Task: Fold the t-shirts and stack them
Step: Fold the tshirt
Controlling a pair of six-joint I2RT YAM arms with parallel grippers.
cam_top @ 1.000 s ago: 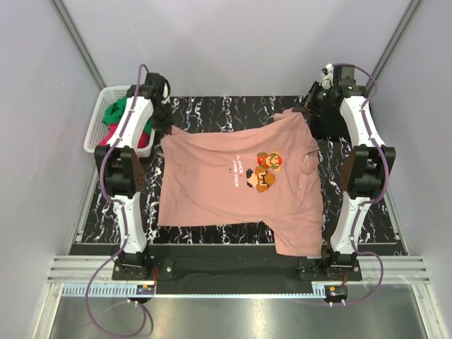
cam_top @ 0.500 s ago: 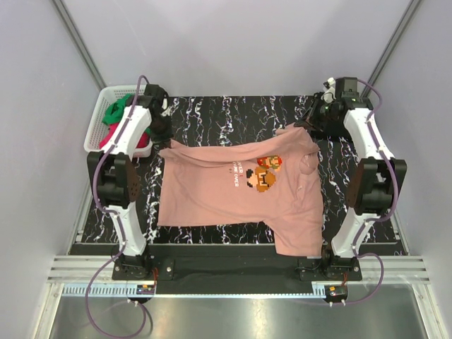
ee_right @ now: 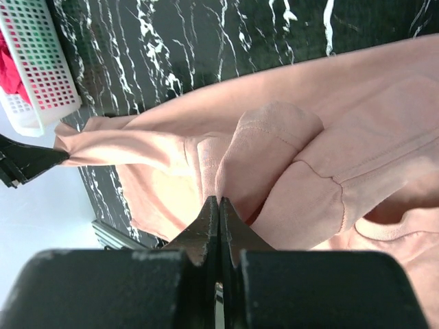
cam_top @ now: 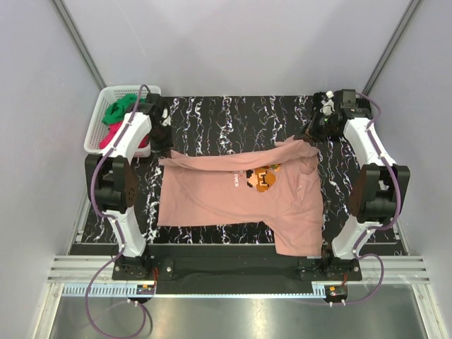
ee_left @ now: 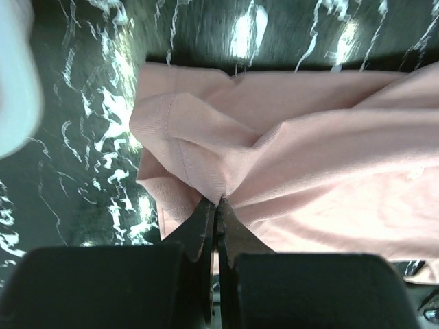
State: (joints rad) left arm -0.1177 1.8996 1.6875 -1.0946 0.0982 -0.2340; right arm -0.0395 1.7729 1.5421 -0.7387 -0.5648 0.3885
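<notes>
Pinching salmon-pink t-shirt (cam_top: 212, 201), both jaws pressed on folds, print (cam_top: 265, 179) visible only overhead

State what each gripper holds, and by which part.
Both pinch the salmon-pink t-shirt: the left gripper at its far left hem corner, the right gripper at its far right sleeve fold.

At the frame's left and right, the left arm (cam_top: 128, 138) and right arm (cam_top: 373, 145) are wearing white shells over bulky black joints, purple cables (cam_top: 87, 296) looping down to black bases (cam_top: 131, 263); black fingers (ee_left: 199, 229) are tapering to sharp tips in the wrist views.
</notes>
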